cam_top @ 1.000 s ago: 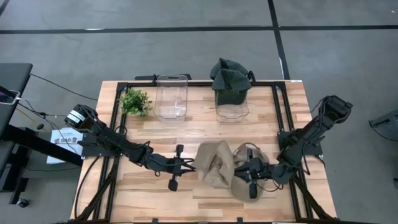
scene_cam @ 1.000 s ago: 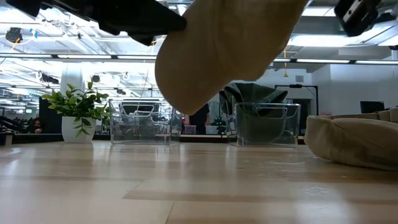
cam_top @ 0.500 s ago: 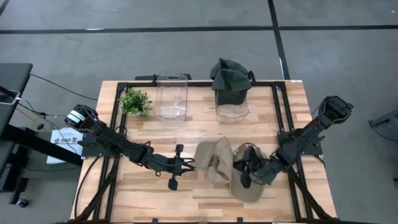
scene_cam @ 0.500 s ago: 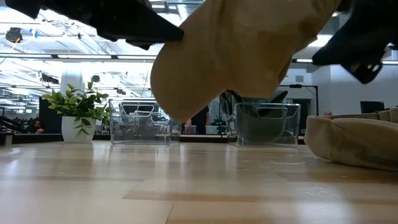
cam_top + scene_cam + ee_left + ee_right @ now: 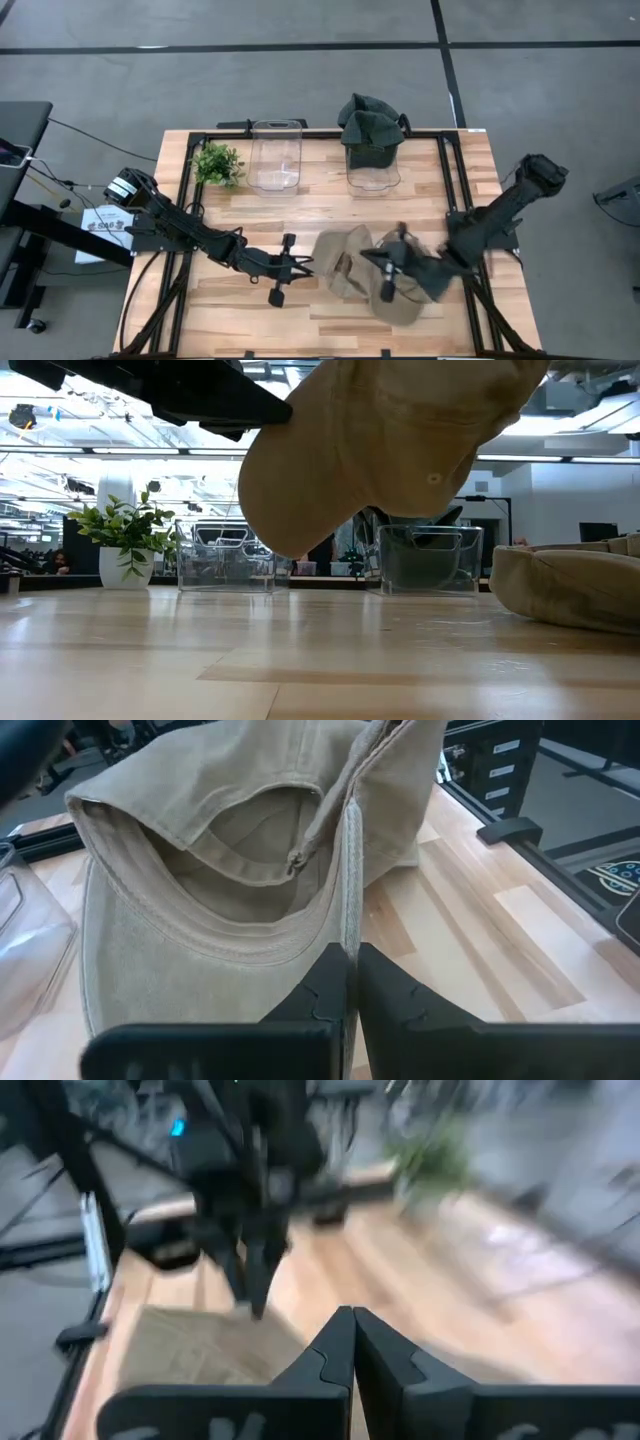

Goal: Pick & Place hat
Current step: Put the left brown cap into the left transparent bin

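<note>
Your right clear bin (image 5: pixel 373 165) holds dark-green hats (image 5: pixel 370 122); the left bin (image 5: pixel 276 155) stands empty. Left gripper (image 5: pixel 306 266) pinches the tan hat (image 5: pixel 348 262), its opening facing that gripper; right gripper (image 5: pixel 378 256) is closed.

Left gripper (image 5: pixel 308 267) pinches tan hat (image 5: pixel 348 262) at its edge; right gripper (image 5: pixel 368 258) over it; dark hats (image 5: pixel 371 122) in bin (image 5: pixel 373 178).

Over the last second the right gripper (image 5: pixel 383 272), fingers pressed together, has swung away from the front edge of the surface toward the left arm, and the raised tan cap (image 5: pixel 345 262) has shifted slightly.
</note>
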Available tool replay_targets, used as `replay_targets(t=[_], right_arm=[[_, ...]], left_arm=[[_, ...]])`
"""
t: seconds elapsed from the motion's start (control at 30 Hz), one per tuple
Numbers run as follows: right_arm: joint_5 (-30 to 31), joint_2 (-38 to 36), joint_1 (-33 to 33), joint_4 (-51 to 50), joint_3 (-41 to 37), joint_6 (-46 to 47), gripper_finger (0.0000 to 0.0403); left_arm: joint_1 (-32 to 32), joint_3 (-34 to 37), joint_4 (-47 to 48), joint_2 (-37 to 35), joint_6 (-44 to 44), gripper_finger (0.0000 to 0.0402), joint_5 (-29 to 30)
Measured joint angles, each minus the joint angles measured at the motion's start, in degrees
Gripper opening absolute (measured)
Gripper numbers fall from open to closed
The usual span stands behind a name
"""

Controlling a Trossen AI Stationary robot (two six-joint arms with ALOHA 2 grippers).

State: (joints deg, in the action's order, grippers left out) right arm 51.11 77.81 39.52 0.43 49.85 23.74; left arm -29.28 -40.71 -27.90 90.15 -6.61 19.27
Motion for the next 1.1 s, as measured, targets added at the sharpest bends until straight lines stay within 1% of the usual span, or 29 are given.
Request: replay_targets(t=[0.1, 0.2, 0.33, 0.4, 0.57, 0.73, 0.83, 0.93, 1.03, 1.1], right_arm=[[-12.65, 3.70, -6.32, -2.64, -0.85, 6.32, 0.0000], [-22.90, 8.66, -10.38, -5.51, -0.85, 12.56, 0.0000], [-34.90, 13.49, -14.02, -5.14, 0.09, 15.24, 0.0000], [-38.78, 14.99, -15.52, -4.90, 1.60, 14.94, 0.0000], [-44.16, 18.55, -18.47, -4.61, 5.99, 11.64, 0.0000], [-51.96, 22.91, -17.92, -4.75, 7.80, 12.84, 0.0000], [-53.89, 24.61, -16.55, -5.07, 7.78, 14.41, 0.0000], [-53.58, 24.09, -15.43, -4.79, 7.78, 15.13, 0.0000], [-48.63, 20.61, -14.28, -4.88, 7.78, 13.93, 0.0000], [-43.43, 17.34, -13.28, -4.75, 7.85, 11.72, 0.0000]], left_arm=[[0.02, 0.00, 0.00, 0.00, 0.00, 0.0011, 0.00], [-0.28, 0.00, 0.04, 0.00, 0.01, 0.0011, 0.00], [-0.35, 0.00, 0.09, 0.00, 0.00, 0.0011, -0.26], [-0.33, 0.00, 0.07, 0.00, -0.02, 0.0011, -0.22], [-0.33, 0.00, 0.10, 0.00, 0.03, 0.0011, -0.03], [-0.37, 0.00, 0.39, 0.02, 0.09, 0.0011, -0.41], [-0.34, 0.00, 0.42, 0.02, 0.00, 0.0011, -0.33], [-0.33, 0.00, 0.76, 0.03, 0.00, 0.0011, -0.19], [-0.31, 0.00, 0.74, 0.02, -0.07, 0.0011, 0.20], [-0.28, 0.00, 0.72, 0.02, -0.15, 0.0011, 0.22]])
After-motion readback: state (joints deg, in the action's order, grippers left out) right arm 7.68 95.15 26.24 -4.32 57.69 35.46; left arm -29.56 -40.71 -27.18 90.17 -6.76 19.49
